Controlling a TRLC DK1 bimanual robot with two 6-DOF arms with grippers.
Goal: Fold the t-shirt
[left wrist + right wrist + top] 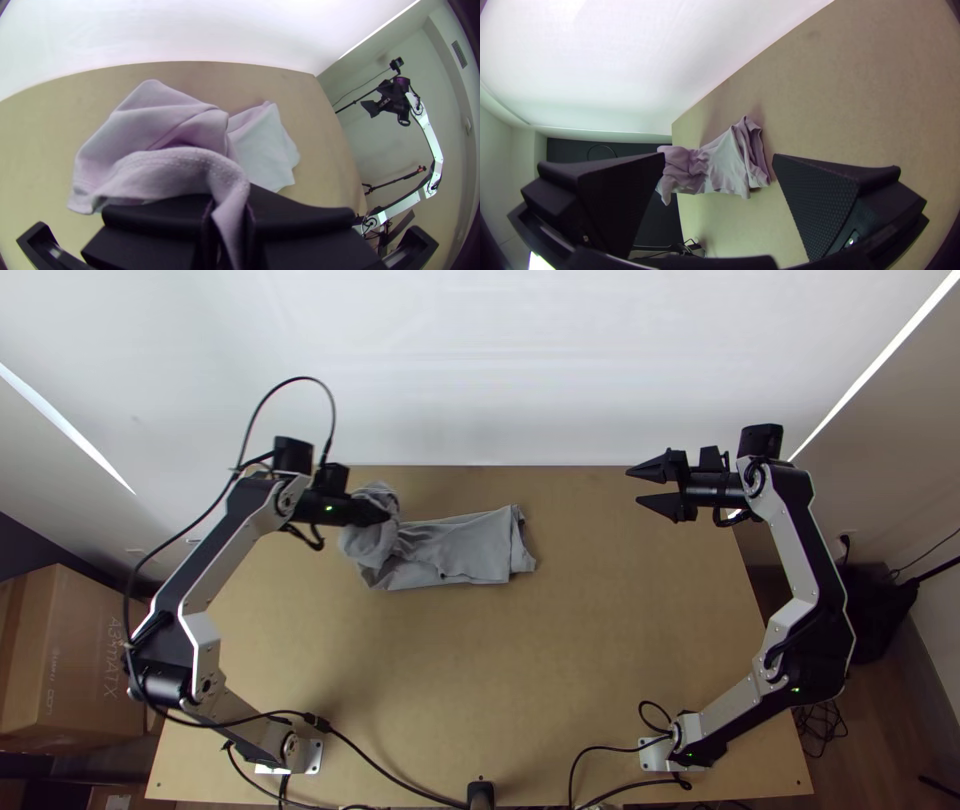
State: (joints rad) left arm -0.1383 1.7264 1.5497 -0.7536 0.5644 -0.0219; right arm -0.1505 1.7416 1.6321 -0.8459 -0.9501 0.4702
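Observation:
The grey t-shirt point(460, 548) lies bunched at its left end, with a flatter, layered part stretching toward the table's middle. At the bunched end is my left gripper point(378, 513), shut on a fold of it. In the left wrist view, cloth point(165, 130) drapes over and between the fingers of the left gripper point(227, 210). My right gripper point(640, 488) is open above the table's far right, apart from the shirt. In the right wrist view, the shirt point(725, 160) shows beyond the gap of the right gripper point(719, 160), which holds nothing.
Bare wooden table point(480, 670) lies on the near side of the shirt and to its right. A white wall surface point(500, 370) rises behind the far edge. Black cables point(385, 770) run along the near edge. A cardboard box point(75, 660) stands left of the table.

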